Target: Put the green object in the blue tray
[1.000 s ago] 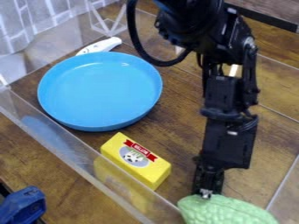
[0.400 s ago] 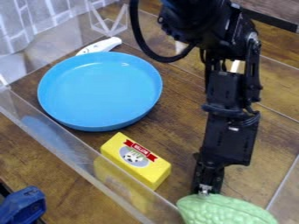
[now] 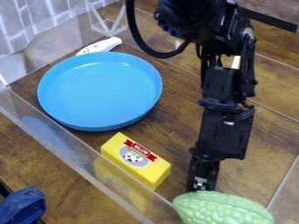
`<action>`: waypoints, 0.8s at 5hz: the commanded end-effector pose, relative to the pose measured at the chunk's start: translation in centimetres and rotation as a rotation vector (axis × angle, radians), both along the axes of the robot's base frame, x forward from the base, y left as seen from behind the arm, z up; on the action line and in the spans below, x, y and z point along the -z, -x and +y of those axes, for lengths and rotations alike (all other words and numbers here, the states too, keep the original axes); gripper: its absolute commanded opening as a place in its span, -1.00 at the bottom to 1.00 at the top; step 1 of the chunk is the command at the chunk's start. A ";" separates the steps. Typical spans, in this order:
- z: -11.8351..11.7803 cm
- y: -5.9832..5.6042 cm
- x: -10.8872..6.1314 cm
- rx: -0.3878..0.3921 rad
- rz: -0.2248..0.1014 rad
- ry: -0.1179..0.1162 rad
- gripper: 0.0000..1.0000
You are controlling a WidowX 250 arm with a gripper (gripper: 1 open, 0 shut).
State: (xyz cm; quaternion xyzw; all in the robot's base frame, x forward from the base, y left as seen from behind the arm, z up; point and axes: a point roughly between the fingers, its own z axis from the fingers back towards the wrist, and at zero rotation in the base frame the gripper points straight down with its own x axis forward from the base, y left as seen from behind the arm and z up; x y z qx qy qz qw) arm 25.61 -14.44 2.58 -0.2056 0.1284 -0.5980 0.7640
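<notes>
Blue tray, round and shallow with a low rim (image 3: 98, 91), lies at the left of the wooden table (image 3: 140, 131). White-handled utensil (image 3: 98, 46) just beyond its far edge. Tray's interior holds nothing; its whole opening faces up, unblocked from above. Yellow box (image 3: 135, 160) with a red label sits nearer the camera than the tray, a narrow strip of bare wood between the two. Green object (image 3: 222, 209), pale and ridged, at the bottom edge of the view, its near side cut off by the frame; it lies to the right of the yellow box and near it. Black gripper (image 3: 201, 182) points down at the green object's far edge, fingertips right against it as seen from here; jaws closed together. Cannot tell whether a bit of the green object is pinched or merely touched. Clear panel (image 3: 73, 150) runs slantwise from the left edge down past the near side of the box, a boundary on that flank. Dark blue object (image 3: 21, 206) in the lower left corner, beyond the panel. Open wood between tray and arm (image 3: 219, 96), wider toward the near side; more bare wood to the arm's right, crossed by a pale seam.
</notes>
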 end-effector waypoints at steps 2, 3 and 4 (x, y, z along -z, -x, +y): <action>0.4 -0.8 -1.7 0.003 -0.045 0.015 -1.00; 0.5 -0.8 -1.8 0.004 -0.042 0.013 -1.00; 0.7 -0.8 -1.8 0.005 -0.040 0.011 -1.00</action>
